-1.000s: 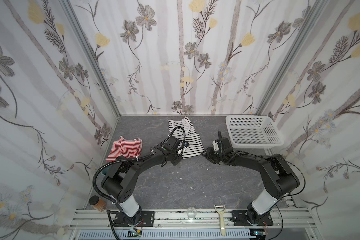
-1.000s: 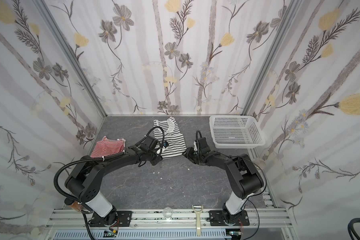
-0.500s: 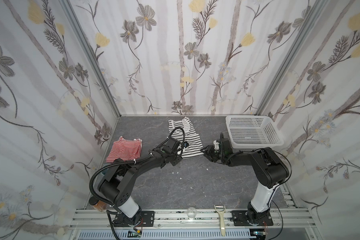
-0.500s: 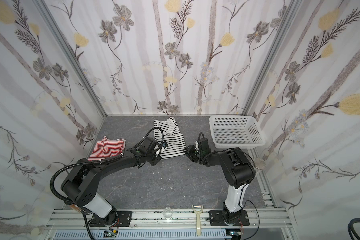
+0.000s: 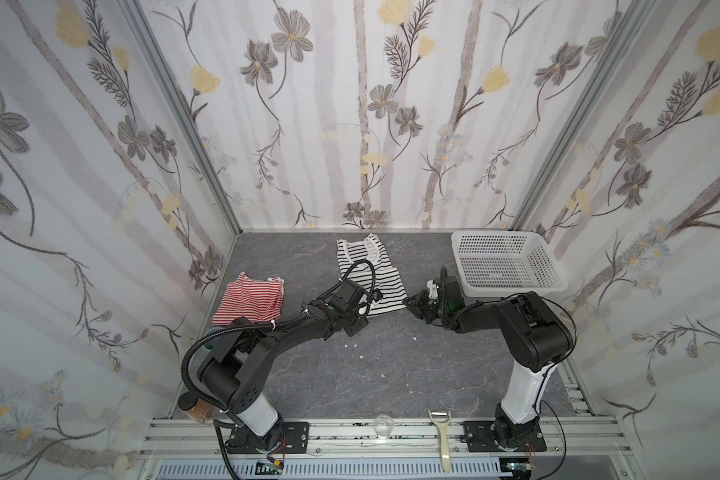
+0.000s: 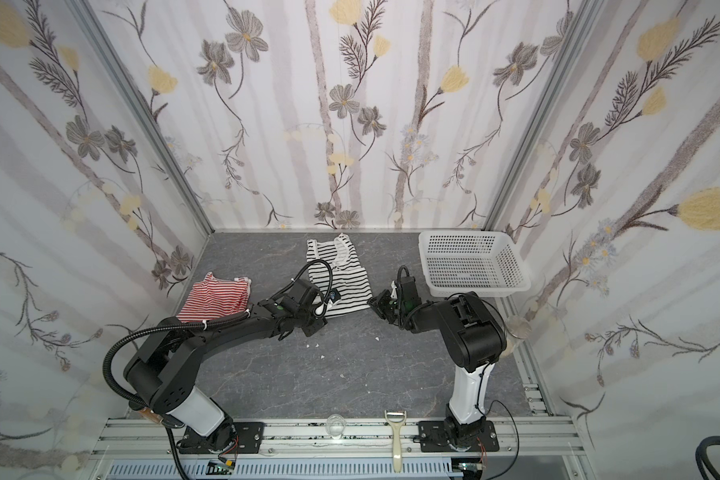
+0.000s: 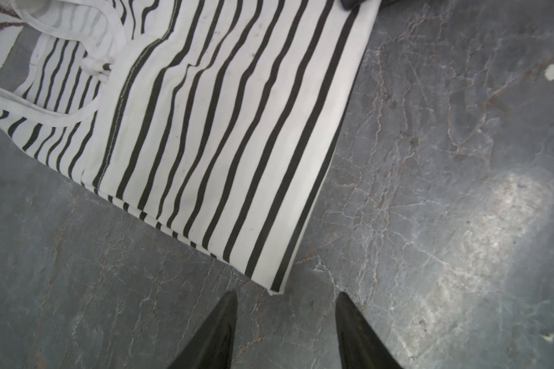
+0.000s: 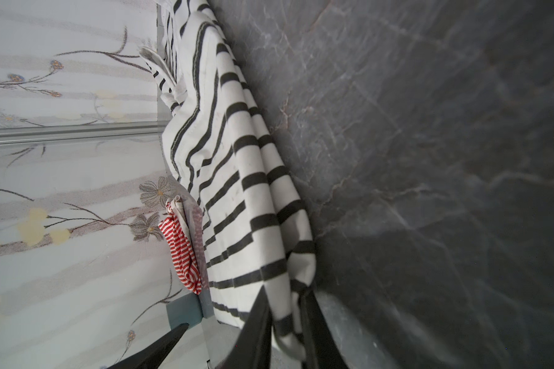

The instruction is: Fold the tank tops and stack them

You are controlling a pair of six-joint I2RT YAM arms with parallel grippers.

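Right end effector pinches black-striped top

**Robot lab booth with flowery walls**

Pretty clearly a lab rig, not a home. The left arm and right arm are bolted to an aluminium rail. There are metal frame posts, floral wallpaper panels and a grey marble-look tabletop.

On the table, the left tank top lies at the left edge, the centre tank top mid-rear, and the basket to its right. On the front rail a glass stands left of a peeler. Perhaps a jar stands front-left.
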